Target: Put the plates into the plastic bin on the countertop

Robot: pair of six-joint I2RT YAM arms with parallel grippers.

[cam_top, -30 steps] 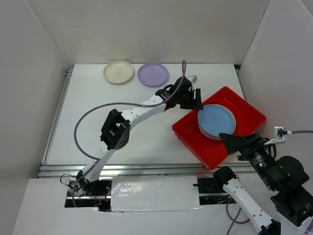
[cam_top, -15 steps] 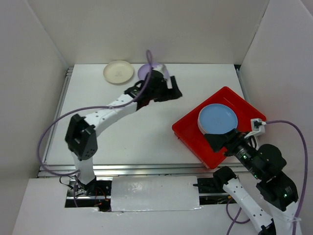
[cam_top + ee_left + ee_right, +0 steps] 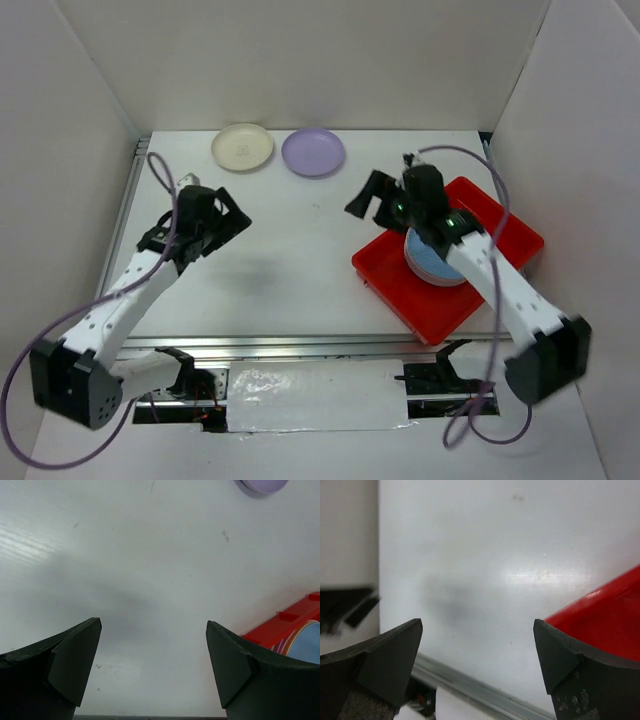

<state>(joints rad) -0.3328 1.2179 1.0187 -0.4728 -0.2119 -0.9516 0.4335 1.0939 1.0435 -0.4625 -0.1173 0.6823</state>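
Moved: left gripper (image 3: 228,228) has pulled back from the red bin to the countertop's (image 3: 290,260) left side; right gripper (image 3: 368,200) has swung in over the red bin's (image 3: 505,235) left corner.
Left pincer: released, empty, above bare surface.
Right pincer: released, empty, just past the bin rim.
Room: open countertop between both grippers; walls (image 3: 80,150) and metal rail (image 3: 250,345) at the edges.
Plates: blue plate (image 3: 438,265) tops a stack in the bin; cream plate (image 3: 242,147) and purple plate lie side by side at the far edge.
In the way: right arm crosses the bin.
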